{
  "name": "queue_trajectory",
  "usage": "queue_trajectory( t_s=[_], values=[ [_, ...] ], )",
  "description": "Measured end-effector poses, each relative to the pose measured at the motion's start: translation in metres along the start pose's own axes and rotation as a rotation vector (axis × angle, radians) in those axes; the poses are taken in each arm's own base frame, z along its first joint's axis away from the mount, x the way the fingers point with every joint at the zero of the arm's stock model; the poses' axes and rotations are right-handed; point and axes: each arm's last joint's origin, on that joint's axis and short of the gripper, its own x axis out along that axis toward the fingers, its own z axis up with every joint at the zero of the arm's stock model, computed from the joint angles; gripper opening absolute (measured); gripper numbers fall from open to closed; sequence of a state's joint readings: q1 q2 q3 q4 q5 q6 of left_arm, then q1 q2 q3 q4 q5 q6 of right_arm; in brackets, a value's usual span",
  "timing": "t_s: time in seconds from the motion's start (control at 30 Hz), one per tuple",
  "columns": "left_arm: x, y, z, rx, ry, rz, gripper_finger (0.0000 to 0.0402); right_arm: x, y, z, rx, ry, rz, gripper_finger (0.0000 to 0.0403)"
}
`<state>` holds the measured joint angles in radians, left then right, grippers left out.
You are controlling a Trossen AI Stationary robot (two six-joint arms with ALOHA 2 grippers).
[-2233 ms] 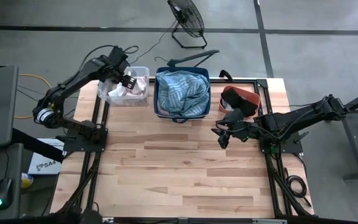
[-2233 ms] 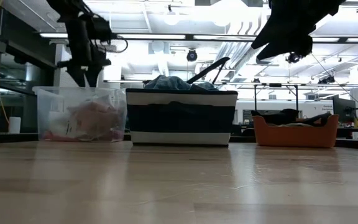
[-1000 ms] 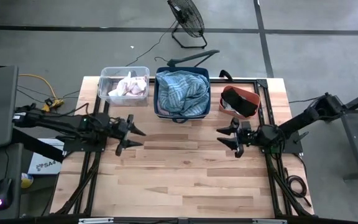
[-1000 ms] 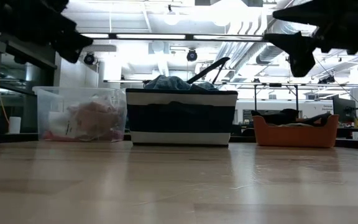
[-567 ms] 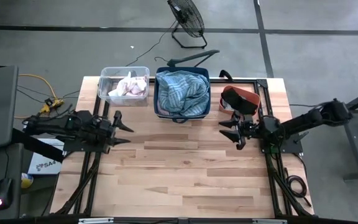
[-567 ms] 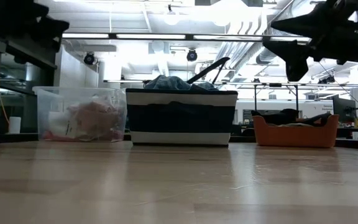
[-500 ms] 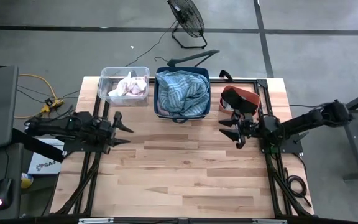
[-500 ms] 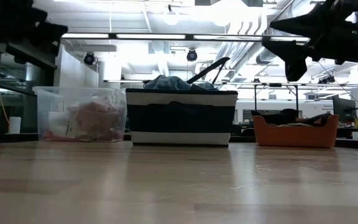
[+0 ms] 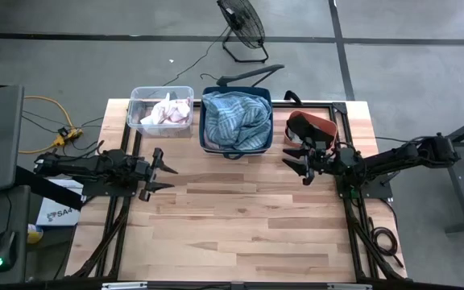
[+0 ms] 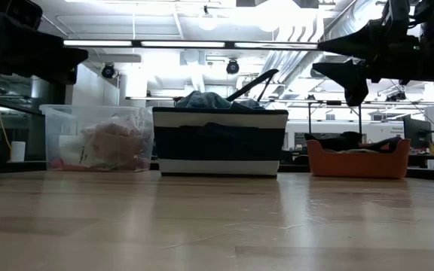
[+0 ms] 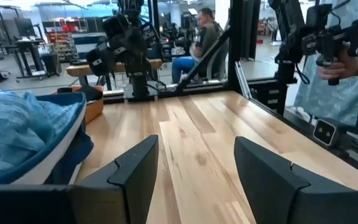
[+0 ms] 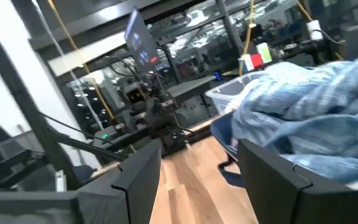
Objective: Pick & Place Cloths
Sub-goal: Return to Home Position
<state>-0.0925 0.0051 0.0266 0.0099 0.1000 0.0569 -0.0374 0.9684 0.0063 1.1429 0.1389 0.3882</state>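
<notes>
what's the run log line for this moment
left gripper: open, empty, over table's left side | right gripper: open, empty, near orange bin | plaid cloth: in blue bin | pink cloths: in transparent bin

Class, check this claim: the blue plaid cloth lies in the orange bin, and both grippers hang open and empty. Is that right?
Not quite. In the high view the blue plaid cloth lies in the blue bin, not the orange bin. The left gripper and right gripper are indeed open and empty.
</notes>
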Motion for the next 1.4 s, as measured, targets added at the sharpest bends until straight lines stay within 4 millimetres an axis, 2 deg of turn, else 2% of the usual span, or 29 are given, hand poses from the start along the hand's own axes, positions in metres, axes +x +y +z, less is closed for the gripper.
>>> queue_trajectory(
  t_s=[0.17, 0.43, 0.6, 1.4],
  values=[
    [0.001, 0.001, -0.003, 0.015, 0.013, 0.029, 0.0207, 0.000, -0.004, -0.006, -0.001, 0.047, -0.068, 0.0205],
    [0.001, 0.002, -0.005, -0.099, 0.026, 0.086, 0.0207, -0.002, -0.008, -0.015, -0.020, 0.138, -0.102, 0.0205],
    [0.001, 0.002, -0.005, -0.142, 0.026, 0.087, 0.0207, -0.002, -0.008, -0.015, -0.020, 0.139, -0.105, 0.0205],
    [0.001, 0.002, -0.006, -0.142, 0.026, 0.087, 0.0207, -0.002, -0.008, -0.015, -0.021, 0.139, -0.106, 0.0205]
  ],
)
